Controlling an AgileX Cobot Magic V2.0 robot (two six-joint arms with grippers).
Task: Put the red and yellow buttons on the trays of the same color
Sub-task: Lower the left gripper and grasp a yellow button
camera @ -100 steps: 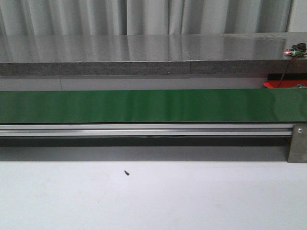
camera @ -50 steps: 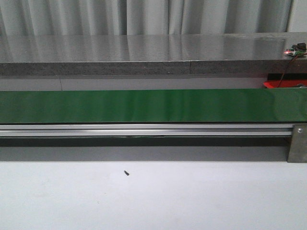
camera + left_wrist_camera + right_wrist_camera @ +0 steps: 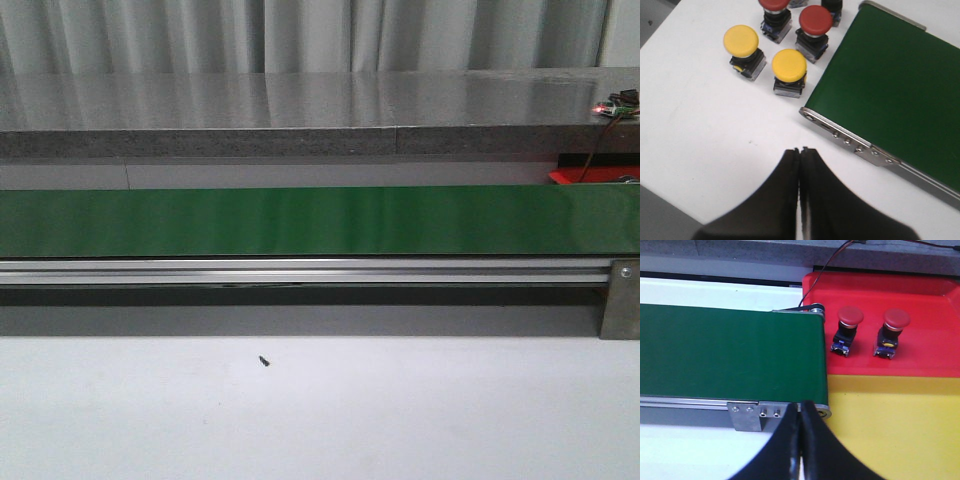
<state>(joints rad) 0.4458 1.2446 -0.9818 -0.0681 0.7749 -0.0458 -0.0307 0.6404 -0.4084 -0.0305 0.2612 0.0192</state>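
A green conveyor belt is carried on an aluminium rail above the white surface; grey curtains are seen behind.

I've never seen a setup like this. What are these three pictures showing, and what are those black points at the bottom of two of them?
It is a two-armed robot sorting push buttons by colour. The front view looks forward over a white table at a long green conveyor belt; no arm shows there. The other two views come from cameras on the wrists. The black points are each arm's tool, both shut and holding nothing: left tool, right tool. The left camera sees yellow buttons and red buttons waiting beside the belt's end. The right one sees a red tray already holding two red buttons, and a yellow tray.
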